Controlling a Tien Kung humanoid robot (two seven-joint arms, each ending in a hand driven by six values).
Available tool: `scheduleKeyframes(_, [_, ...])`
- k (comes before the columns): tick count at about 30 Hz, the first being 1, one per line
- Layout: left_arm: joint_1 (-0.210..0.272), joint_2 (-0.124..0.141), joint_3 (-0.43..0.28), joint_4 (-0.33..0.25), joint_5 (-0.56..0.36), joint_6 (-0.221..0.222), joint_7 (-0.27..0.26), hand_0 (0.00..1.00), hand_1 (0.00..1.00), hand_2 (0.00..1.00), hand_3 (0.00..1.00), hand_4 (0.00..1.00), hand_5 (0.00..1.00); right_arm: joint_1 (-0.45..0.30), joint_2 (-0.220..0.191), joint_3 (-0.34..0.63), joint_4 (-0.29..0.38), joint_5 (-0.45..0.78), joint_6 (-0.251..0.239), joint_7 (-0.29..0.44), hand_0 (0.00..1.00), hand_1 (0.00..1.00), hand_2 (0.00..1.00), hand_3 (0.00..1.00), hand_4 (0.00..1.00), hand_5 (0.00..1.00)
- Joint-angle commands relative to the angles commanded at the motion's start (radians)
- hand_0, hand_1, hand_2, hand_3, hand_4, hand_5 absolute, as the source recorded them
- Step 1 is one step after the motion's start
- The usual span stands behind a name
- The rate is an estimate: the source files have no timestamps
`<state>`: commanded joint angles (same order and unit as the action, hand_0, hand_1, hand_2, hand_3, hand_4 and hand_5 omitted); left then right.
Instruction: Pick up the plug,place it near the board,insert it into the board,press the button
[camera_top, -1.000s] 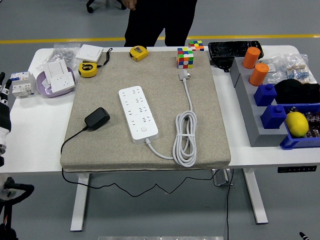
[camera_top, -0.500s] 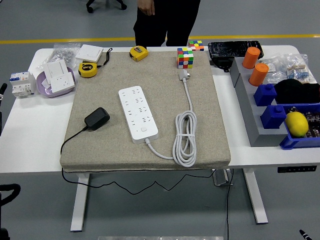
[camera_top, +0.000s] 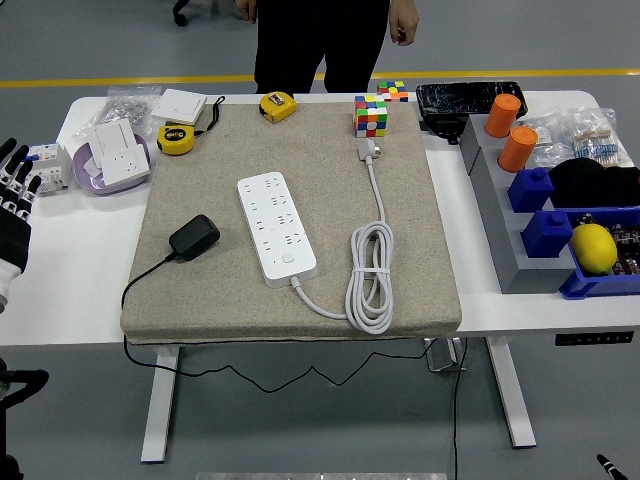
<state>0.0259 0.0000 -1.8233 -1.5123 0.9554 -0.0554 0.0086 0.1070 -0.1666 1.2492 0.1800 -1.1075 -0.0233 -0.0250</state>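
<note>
- Your left hand (camera_top: 14, 190) sits at the far left edge of the view, over the white table (camera_top: 70, 270), fingers spread and upright, holding nothing.
- Only a fingertip of your right hand shows, at the bottom right corner of the view.
- The black plug adapter (camera_top: 194, 237) lies on the grey mat (camera_top: 420, 250), near its left side, well apart from your left hand; its thin black cord trails off the mat's left front corner and hangs below the table.
- The white power strip (camera_top: 276, 228) lies just right of the adapter, not touching it, running lengthwise away from you, its round button at the near end.
- The strip's white cable (camera_top: 369, 275) is coiled to its right, with its own plug resting near a colourful puzzle cube (camera_top: 370, 115).
- A person stands at the far side, one hand (camera_top: 403, 24) hanging free, touching nothing on the table.
</note>
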Motion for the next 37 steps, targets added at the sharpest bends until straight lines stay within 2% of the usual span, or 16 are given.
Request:
scheduleKeyframes(11, [-0.002,0.0,0.024,0.023,0.014,0.008,0.02,0.946,0.971,0.88,0.81,0.998,0.998,0.018,-0.015,0.03,0.0,-0.024,-0.002,-0.007,0.998,0.79,0.719,0.73,0.998,0.884])
scheduleKeyframes(12, [-0.002,0.0,0.024,0.022,0.014,0.008,0.02,0.901,0.94,0.87,0.811,0.998,0.998,0.018,-0.015,0.035,0.0,-0.028,-0.003,-0.008,0.998,0.791,0.719,0.731,0.998,0.884])
scheduleKeyframes(29, [0.019,0.0,0.022,0.018,0.025,0.012,0.024,0.867,0.918,0.847,0.807,0.998,0.998,0.022,-0.021,0.058,0.0,-0.081,0.002,-0.017,0.998,0.791,0.719,0.731,0.998,0.885])
scheduleKeyframes(30, [0.019,0.0,0.022,0.017,0.026,0.013,0.023,0.831,0.863,0.814,0.8,0.998,0.998,0.021,-0.021,0.058,0.0,-0.083,0.003,-0.017,0.998,0.791,0.719,0.73,0.998,0.885])
scheduleKeyframes(37, [0.015,0.0,0.019,-0.001,0.055,0.074,-0.028,0.831,0.863,0.814,0.8,0.998,0.998,0.008,-0.012,0.048,0.0,-0.078,0.006,-0.014,0.998,0.791,0.719,0.73,0.998,0.885])
